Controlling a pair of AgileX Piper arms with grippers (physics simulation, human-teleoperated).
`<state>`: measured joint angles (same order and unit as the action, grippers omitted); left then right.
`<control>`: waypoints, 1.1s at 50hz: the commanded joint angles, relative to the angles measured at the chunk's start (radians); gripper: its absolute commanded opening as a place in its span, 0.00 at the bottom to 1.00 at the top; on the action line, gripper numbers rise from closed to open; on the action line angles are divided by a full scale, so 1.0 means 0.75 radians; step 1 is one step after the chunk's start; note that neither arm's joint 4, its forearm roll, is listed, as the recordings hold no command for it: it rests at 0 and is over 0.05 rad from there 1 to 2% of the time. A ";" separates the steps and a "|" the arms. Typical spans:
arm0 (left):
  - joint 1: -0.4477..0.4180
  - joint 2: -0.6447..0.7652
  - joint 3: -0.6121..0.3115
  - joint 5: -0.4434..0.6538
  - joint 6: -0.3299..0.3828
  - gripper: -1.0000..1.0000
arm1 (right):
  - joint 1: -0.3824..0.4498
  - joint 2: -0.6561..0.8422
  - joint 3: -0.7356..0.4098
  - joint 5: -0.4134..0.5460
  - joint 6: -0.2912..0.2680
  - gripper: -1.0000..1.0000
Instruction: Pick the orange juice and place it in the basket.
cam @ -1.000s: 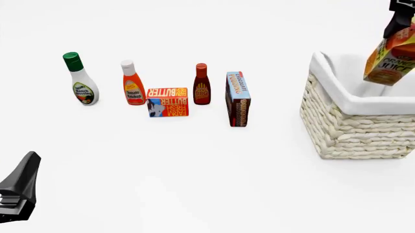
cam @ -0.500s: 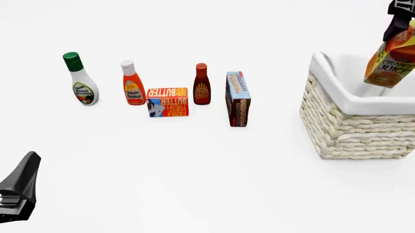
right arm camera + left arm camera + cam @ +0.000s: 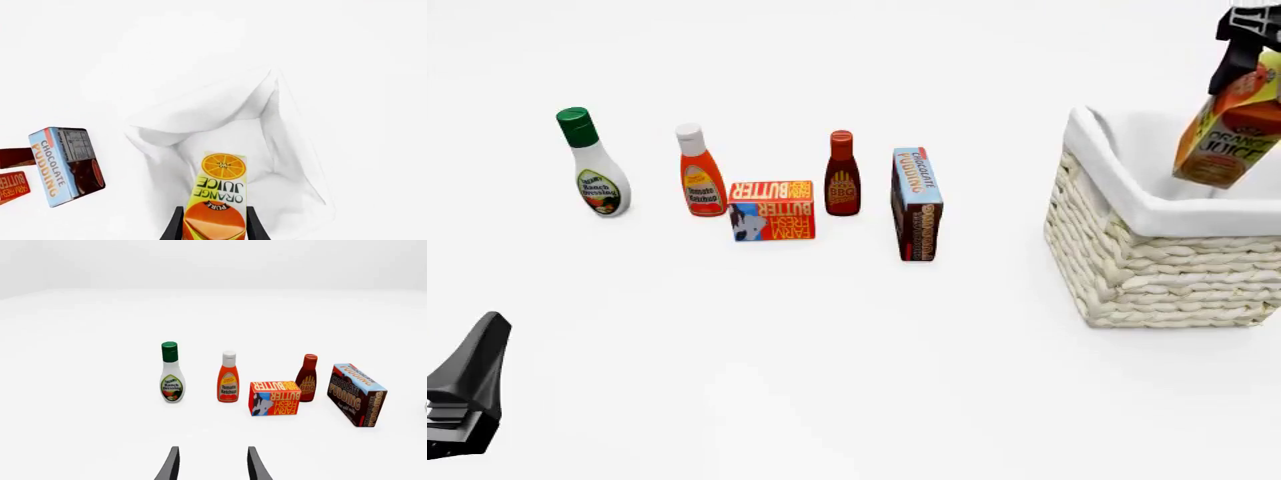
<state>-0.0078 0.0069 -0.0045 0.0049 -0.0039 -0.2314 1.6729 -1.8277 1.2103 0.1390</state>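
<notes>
Orange juice [image 3: 1229, 135] hangs at the upper right of the front view, pinched near its gable top by the right end effector [image 3: 1244, 45], whose two dark fingers clamp the carton's sides at the lower middle of the right wrist view. It tilts, its base leaning toward the left of the frame while the top is partly cut off by the right edge. Its lower end sits over the open mouth of the basket [image 3: 1121, 255], above the white lining, and does not appear to touch cloth or weave. A top grip likely leaves the long body free to go down between the walls without the fingers meeting the rim. In the right wrist view the carton's fruit picture points down into the cloth-lined hollow, so the placing spot looks lined up; lowering and release remain, by my reading.

At the lower left of the front view the left end effector [image 3: 465, 400] is parked low, well apart from everything, probably to keep out of the way. Its wrist view shows the two fingertips spread with bare gap between them, holding nothing.

Across the upper left of the front view a row stands on the table [image 3: 827, 360]: ranch dressing [image 3: 594, 165], ketchup [image 3: 701, 172], butter box [image 3: 773, 210], BBQ sauce [image 3: 842, 175] and pudding box [image 3: 916, 203], all well clear of the basket.
</notes>
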 commanded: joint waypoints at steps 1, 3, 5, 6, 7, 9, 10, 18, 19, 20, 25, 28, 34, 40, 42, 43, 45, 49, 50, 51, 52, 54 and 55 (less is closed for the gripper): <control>0.003 -0.007 0.002 0.003 0.001 1.00 | -0.001 -0.006 -0.007 0.013 0.031 0.00; 0.003 -0.007 0.002 0.003 0.001 1.00 | -0.003 0.002 -0.010 0.013 0.030 0.00; 0.003 -0.007 0.002 0.003 0.001 1.00 | -0.007 0.010 -0.013 0.013 0.029 0.00; 0.003 -0.007 0.002 0.002 0.001 1.00 | -0.008 0.020 -0.016 0.013 0.030 0.00; 0.003 -0.007 0.002 0.003 0.001 1.00 | -0.015 0.025 -0.016 0.013 0.023 0.00; 0.003 -0.007 0.002 0.003 0.001 1.00 | -0.014 0.038 -0.026 0.013 0.023 0.00; 0.002 -0.007 0.002 0.003 0.002 1.00 | -0.017 0.043 -0.024 0.013 0.017 0.00; 0.003 -0.006 0.002 0.003 0.001 1.00 | -0.018 0.084 -0.059 0.013 0.036 0.00; 0.002 -0.007 0.002 0.003 0.001 1.00 | -0.015 0.090 -0.065 0.013 0.044 0.00; 0.002 -0.007 0.002 0.003 0.001 1.00 | -0.018 0.096 -0.067 0.013 0.043 0.00; 0.003 -0.007 0.002 0.002 0.001 1.00 | -0.017 0.127 -0.092 0.013 0.048 0.00; 0.003 -0.007 0.002 0.003 0.001 1.00 | -0.013 0.144 -0.099 0.013 0.055 0.00; 0.003 -0.007 0.002 0.003 0.001 1.00 | -0.009 0.169 -0.108 0.013 0.062 0.00; 0.003 -0.007 0.002 0.003 0.001 1.00 | -0.016 0.187 -0.109 0.013 0.064 0.00; 0.003 -0.007 0.002 0.003 0.001 1.00 | -0.015 0.190 -0.106 0.013 0.067 0.00; 0.003 -0.007 0.002 0.003 0.001 1.00 | -0.010 0.190 -0.108 0.013 0.069 0.00; 0.003 -0.007 0.002 0.003 0.001 1.00 | -0.011 0.191 -0.099 0.013 0.074 0.00; 0.003 -0.007 0.002 0.003 0.001 1.00 | -0.026 0.190 -0.090 0.013 0.059 0.00; 0.003 -0.007 0.002 0.002 0.001 1.00 | -0.020 0.188 -0.087 0.013 0.070 0.00; 0.003 -0.007 0.002 0.003 0.001 1.00 | -0.027 0.189 -0.088 0.013 0.064 0.00; 0.003 -0.007 0.002 0.003 0.001 1.00 | -0.032 0.191 -0.084 0.013 0.059 0.00; 0.003 -0.007 0.002 0.003 0.001 1.00 | -0.029 0.193 -0.084 0.013 0.062 0.00; 0.002 -0.007 0.002 0.003 0.001 1.00 | -0.034 0.195 -0.085 0.013 0.058 0.00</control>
<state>-0.0078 0.0069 -0.0045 0.0050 -0.0039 -0.2496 1.8307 -1.8923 1.2101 0.1697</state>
